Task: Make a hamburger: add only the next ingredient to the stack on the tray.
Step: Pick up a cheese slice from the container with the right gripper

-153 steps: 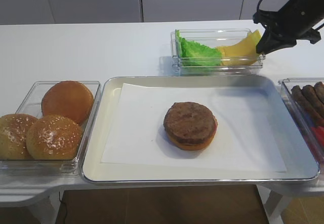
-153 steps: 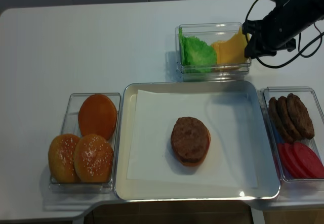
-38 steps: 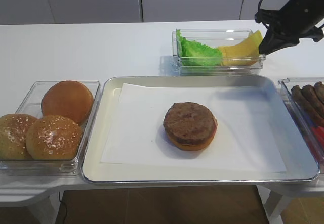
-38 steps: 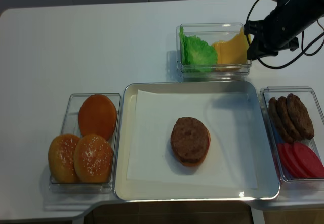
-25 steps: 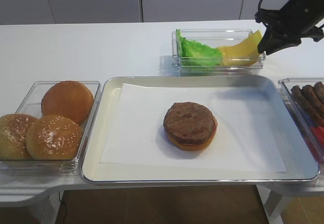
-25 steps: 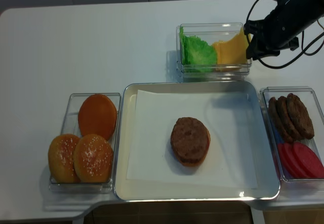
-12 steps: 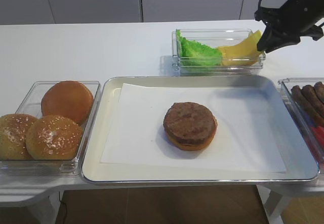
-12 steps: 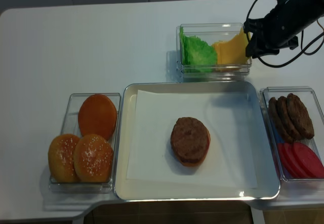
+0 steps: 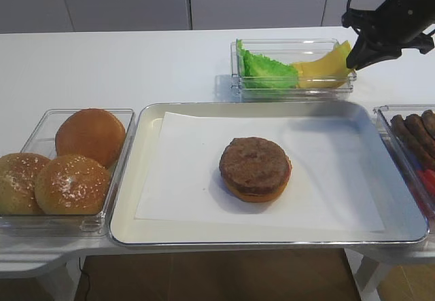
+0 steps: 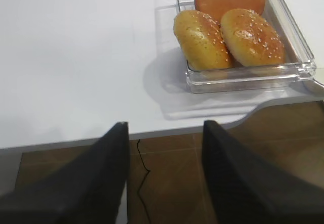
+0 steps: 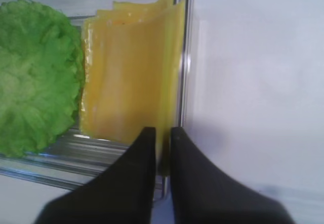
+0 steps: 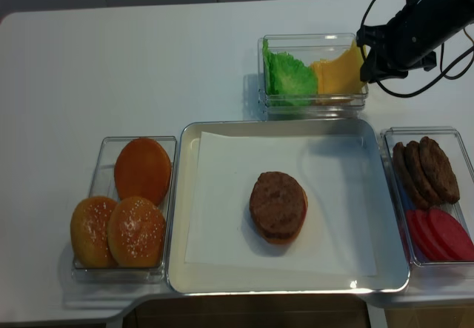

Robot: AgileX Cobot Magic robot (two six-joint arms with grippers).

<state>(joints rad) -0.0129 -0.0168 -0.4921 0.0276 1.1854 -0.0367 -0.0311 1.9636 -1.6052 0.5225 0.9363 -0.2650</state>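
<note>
The upturned right edge of the top cheese slice [image 11: 132, 77], leaning on the far bin's wall [image 11: 183, 57], is pinched between the nearly closed fingers of the right hand [image 11: 162, 148] so it can be lifted toward the stack [image 9: 255, 168] on the tray [image 9: 136, 172].

Right tool [image 11: 162, 150] pinching the cheese slice [image 11: 129, 77] edge, beside lettuce [image 11: 38, 75].

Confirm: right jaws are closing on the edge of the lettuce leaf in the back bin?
Not the lettuce. The right wrist view shows the right gripper with its jaws nearly shut around the edge of a cheese slice by the bin wall; the lettuce leaf lies apart, untouched.
</note>
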